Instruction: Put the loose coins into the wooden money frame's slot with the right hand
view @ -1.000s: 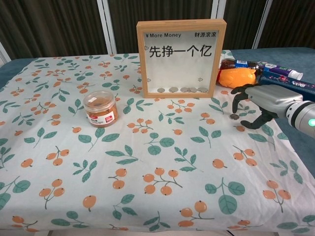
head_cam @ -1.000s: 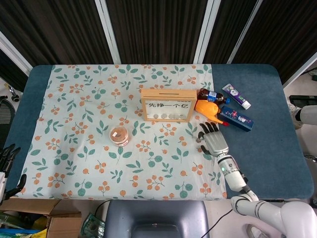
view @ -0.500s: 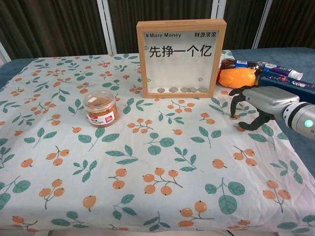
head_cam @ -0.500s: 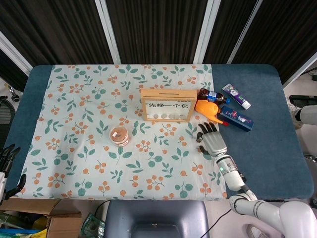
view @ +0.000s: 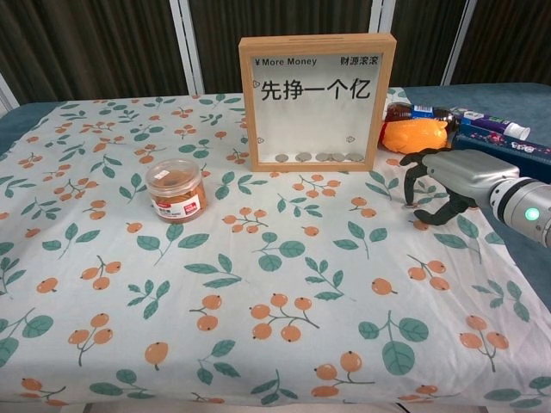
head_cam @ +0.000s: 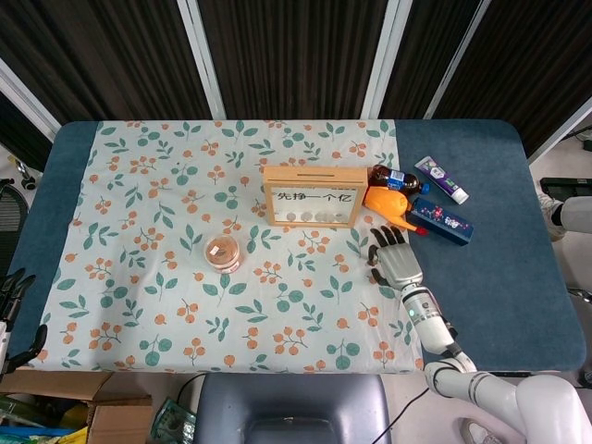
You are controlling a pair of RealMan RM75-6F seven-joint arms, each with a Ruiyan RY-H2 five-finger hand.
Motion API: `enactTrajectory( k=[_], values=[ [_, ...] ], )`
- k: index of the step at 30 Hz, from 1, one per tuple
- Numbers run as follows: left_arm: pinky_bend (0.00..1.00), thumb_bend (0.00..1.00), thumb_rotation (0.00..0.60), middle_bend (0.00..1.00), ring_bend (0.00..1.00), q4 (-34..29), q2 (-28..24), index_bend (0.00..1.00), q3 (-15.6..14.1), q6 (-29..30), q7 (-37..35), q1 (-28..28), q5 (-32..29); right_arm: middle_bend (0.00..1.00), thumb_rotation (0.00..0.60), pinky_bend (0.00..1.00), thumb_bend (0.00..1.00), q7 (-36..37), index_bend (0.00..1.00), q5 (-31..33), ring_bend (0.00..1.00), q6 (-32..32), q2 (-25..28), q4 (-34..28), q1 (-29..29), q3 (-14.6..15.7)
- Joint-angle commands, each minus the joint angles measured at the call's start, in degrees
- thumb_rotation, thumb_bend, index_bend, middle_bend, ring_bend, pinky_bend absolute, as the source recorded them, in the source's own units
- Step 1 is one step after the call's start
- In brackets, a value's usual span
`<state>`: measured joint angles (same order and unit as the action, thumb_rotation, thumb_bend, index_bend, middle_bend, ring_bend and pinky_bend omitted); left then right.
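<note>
right hand [view: 437, 185]: hovered low over the cloth near the worktop's right edge, fingers curled down, thumb apart; whether a coin was pinched could not be told.
loose coin: one visible now, partly hidden under the fingers.
wooden money frame [view: 317, 101]: upright toward the far edge, centre; slot on top [head_cam: 311, 169], so a coin must be lifted above it. several coins lay inside at the bottom.
left hand [head_cam: 13, 298]: idle off the near-left corner, fingers apart, empty.
jar [view: 176, 190]: left of the frame, apart, out of the path.
</note>
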<state>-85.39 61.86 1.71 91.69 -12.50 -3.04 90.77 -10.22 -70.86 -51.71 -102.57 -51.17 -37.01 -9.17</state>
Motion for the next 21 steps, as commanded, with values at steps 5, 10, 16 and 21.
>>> enactTrajectory(
  k=[5,10,16,21],
  values=[
    [0.00,0.45,0.600,0.00,0.00,0.05,0.00,0.00,0.04,0.31,-0.19,0.15,0.03,0.20,0.600,0.08,0.53,-0.18,0.61,0.19,0.00,0.15,-0.24,0.26,-0.22,-0.49],
    [0.00,0.45,0.600,0.00,0.00,0.06,-0.04,0.00,0.01,0.32,-0.36,0.16,0.12,0.20,0.600,0.08,0.53,-0.35,0.63,0.42,0.01,0.05,-0.27,0.23,-0.25,-0.88],
    [0.00,0.45,0.600,0.00,0.00,0.07,-0.03,0.00,0.02,0.56,-0.44,0.26,0.22,0.20,0.600,0.09,0.53,-0.85,0.65,1.00,0.01,0.31,-0.18,0.24,-0.30,-1.31],
    [0.00,0.45,0.600,0.00,0.00,0.15,-0.02,0.00,0.02,0.45,-0.63,0.23,0.19,0.20,0.600,0.10,0.53,-0.68,0.66,0.93,0.02,0.07,-0.13,0.18,-0.27,-1.45]
  ],
)
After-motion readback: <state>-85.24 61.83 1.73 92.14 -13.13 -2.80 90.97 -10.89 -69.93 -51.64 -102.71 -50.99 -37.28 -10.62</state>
